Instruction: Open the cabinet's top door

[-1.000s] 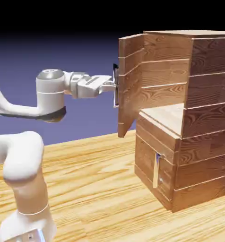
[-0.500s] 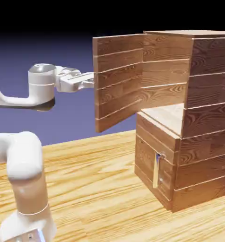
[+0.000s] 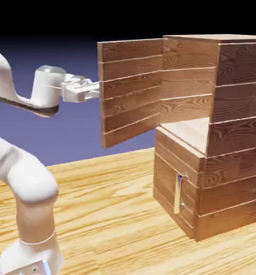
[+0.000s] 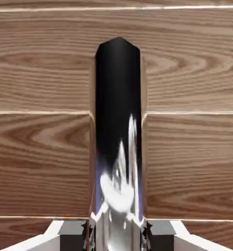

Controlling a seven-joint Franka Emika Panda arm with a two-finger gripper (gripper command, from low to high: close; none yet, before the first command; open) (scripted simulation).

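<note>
The cabinet of reddish-brown planks stands at the exterior view's right. Its top door is swung wide open and juts out to the left of the cabinet's front. My white hand reaches the door's outer edge from the left, and the door hides its fingertips there. In the hand view, the door's dark shiny handle runs up the middle against the planks. My gripper straddles the handle's lower end, one grey finger tip tight on each side. I cannot make out whether the tips press on the handle.
Below the open upper compartment is the shorter lower door, shut, with its pale handle. The cabinet stands on a light wooden table. My arm's white base and elbow fill the lower left.
The top door has swung further, from well open to wide open. My hand has moved left with the door's edge over the last second.
</note>
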